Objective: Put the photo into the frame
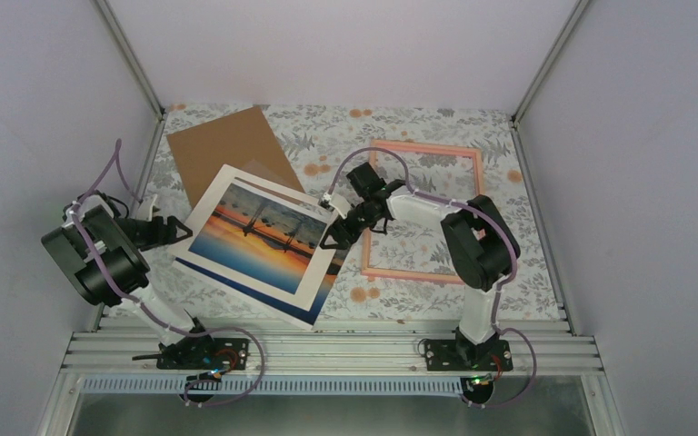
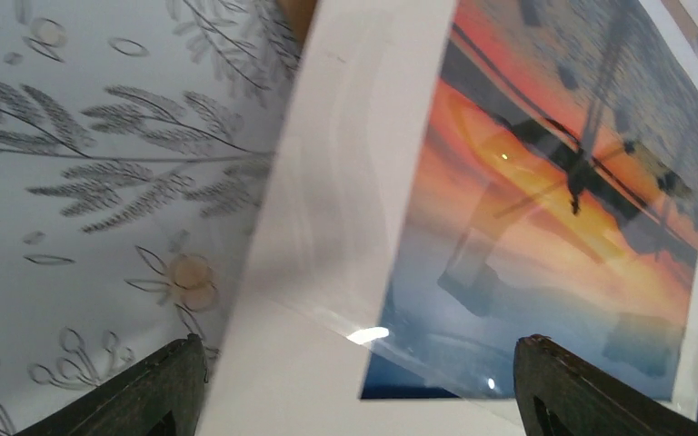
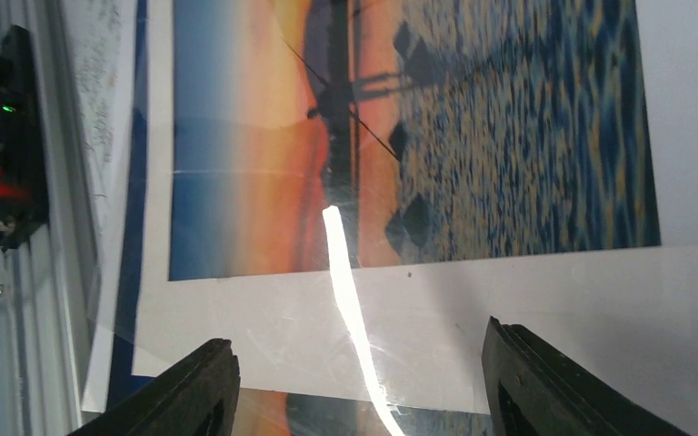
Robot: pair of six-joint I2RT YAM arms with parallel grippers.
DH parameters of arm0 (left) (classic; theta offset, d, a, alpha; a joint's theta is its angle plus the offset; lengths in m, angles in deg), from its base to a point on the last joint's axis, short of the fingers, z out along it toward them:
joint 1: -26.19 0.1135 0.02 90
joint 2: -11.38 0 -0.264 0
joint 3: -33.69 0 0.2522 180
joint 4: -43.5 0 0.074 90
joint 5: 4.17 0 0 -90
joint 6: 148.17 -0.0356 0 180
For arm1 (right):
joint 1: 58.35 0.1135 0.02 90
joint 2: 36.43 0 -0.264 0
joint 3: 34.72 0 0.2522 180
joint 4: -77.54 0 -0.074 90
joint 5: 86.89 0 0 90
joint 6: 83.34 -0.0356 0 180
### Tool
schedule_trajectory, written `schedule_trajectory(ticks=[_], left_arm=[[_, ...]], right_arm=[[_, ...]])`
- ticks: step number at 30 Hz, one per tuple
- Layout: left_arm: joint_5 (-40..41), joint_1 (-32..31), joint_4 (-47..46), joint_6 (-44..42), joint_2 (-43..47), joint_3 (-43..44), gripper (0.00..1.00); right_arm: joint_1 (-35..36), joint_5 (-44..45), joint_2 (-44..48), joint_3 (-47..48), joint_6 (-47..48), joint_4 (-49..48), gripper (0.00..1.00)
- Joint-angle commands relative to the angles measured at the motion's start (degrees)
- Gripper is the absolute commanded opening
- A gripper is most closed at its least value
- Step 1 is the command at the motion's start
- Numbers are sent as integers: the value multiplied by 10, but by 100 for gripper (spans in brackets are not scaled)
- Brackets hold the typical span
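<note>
The photo (image 1: 259,234), an orange sunset over blue water, lies left of centre under a white mat board (image 1: 211,198). Its blue edge sticks out along the mat's near side. A clear, glaring sheet lies over both. The pink frame (image 1: 423,147) lies flat to the right, holding nothing. My left gripper (image 1: 182,232) is open at the mat's left edge, and its jaws (image 2: 356,350) stand wide over the mat (image 2: 327,227) and photo (image 2: 545,227). My right gripper (image 1: 332,238) is open at the mat's right edge, its jaws (image 3: 359,341) spread above the mat (image 3: 473,309) and photo (image 3: 327,136).
A plain brown cardboard sheet (image 1: 223,145) lies at the back left, partly under the mat. My right arm reaches across the frame's left side. Grey walls close in the floral table (image 1: 527,263) on three sides, and a metal rail (image 1: 327,350) runs along the near edge.
</note>
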Motion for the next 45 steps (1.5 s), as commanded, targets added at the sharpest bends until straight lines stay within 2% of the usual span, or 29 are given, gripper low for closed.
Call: schedule_trajectory(ticks=[1,11,16,19,24,31,41,45], left_arm=[[-2,4,-57,41,-24,19,83],[-58,-4,-36,30,-43,28,70],[-84,-10,-22,22,-28,16,63],[-97,-11,-16,19,-9,9,55],[-99,-14,-8,12,30,7,50],[-82,-39,-26,17,48,-10,50],[-55,-65,-93,69,22,0,65],[-53,-76,-108,78,10,13,68]], right_arm=[[9,13,-29,-14,-10,-30,65],[9,24,-74,-12,0,-37,64],[9,26,-84,-8,8,-32,63],[9,28,-84,-9,10,-31,62],[9,19,-85,-11,10,-29,62],[10,16,-86,-11,13,-31,61],[9,16,-90,-14,15,-35,61],[10,17,-93,-15,17,-36,60]])
